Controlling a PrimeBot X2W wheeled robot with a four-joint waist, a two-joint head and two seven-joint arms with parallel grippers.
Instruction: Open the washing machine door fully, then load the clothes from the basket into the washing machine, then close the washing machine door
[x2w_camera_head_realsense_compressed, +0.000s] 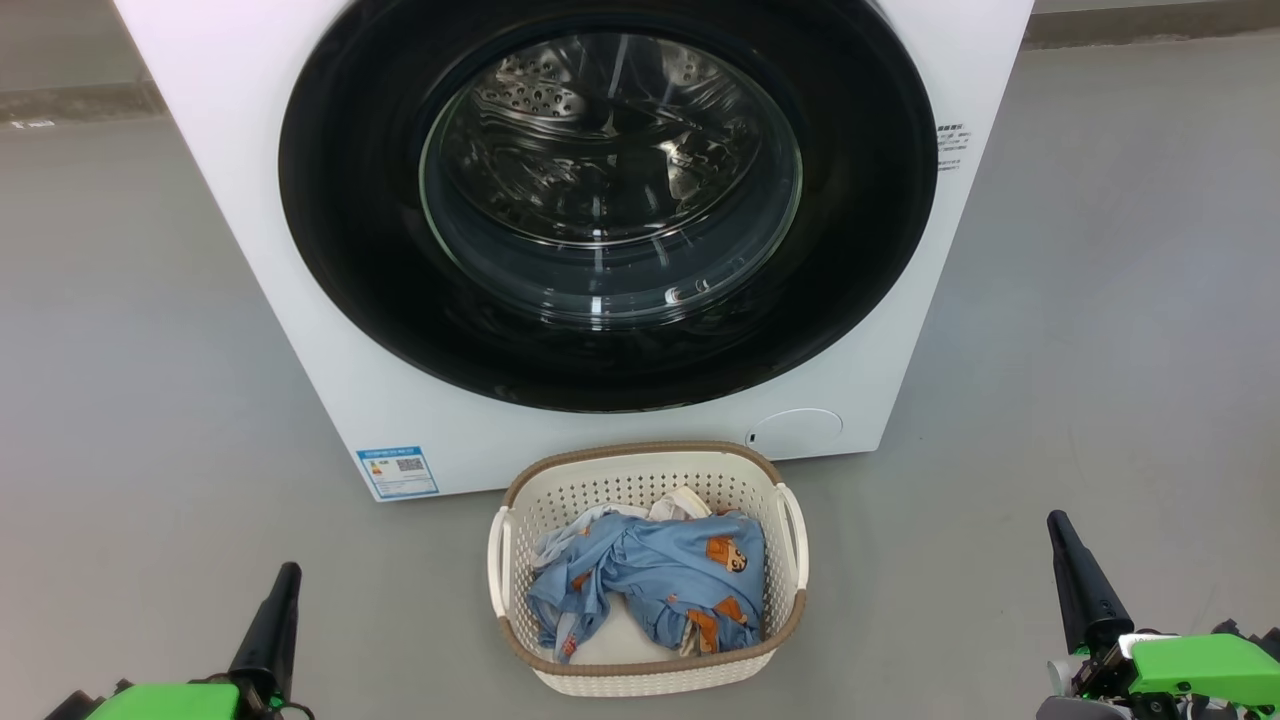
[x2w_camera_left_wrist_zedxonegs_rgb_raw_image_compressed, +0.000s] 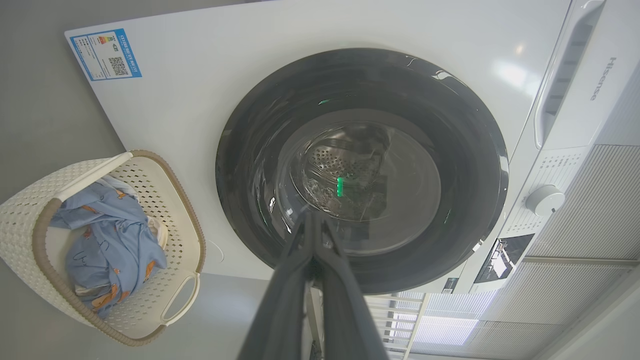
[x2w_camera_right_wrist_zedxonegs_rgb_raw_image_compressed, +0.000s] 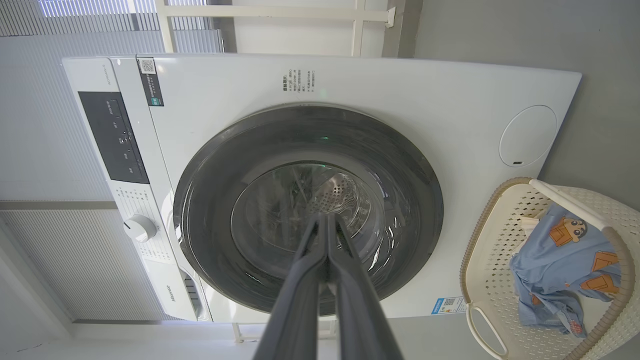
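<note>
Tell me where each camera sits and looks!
Head view: on the head, looking down at the washing machine door and basket; left claw and right claw at the bottom corners.
Left wrist view: on that wrist, facing the door along its shut claw.
Right wrist view: on that wrist, facing the door along its shut claw.
All share door, basket and clothes.

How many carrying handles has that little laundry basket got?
2. In the head view, the left handle is on the basket's left side and the right handle is on the opposite side. Both are white loops below the brown rim.
</note>
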